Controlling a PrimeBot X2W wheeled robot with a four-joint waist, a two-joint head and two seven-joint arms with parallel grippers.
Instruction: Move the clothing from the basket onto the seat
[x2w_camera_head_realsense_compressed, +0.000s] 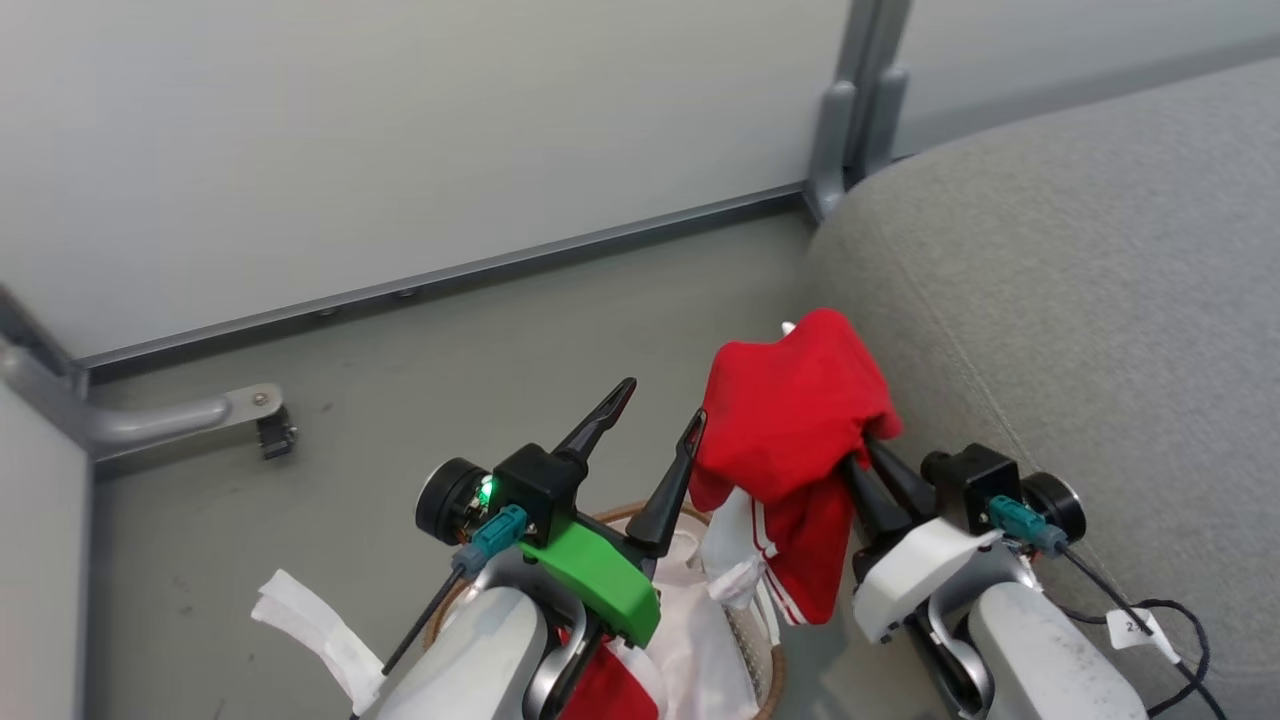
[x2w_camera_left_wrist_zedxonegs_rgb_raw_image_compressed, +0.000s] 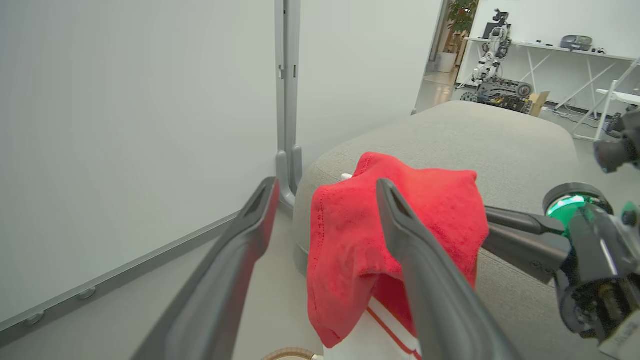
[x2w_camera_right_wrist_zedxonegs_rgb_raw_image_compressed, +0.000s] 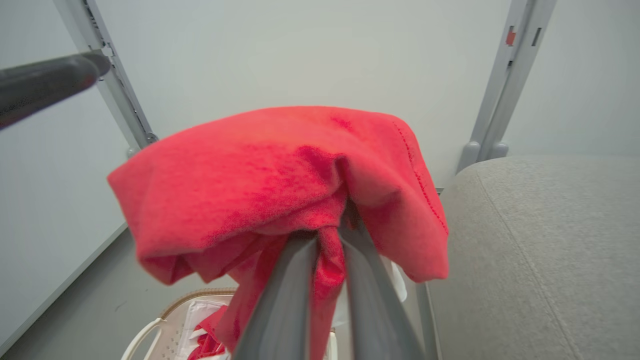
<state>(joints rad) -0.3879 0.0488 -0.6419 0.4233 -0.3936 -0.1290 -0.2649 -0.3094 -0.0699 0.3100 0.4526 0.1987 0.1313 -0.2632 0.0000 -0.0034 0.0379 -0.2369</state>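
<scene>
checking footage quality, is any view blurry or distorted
Head view: sharp and evenly lit, red garment crisp. Left wrist view: near fingers of the left hand soft. Right wrist view: garment and right hand blurred up close, wall posts leaning outward from the wide lens.

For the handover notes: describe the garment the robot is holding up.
Find the large grey seat; the basket stands beside its corner. Over the basket hangs a red garment, pinched in the right gripper. Other red fabric lies inside the basket.
</scene>
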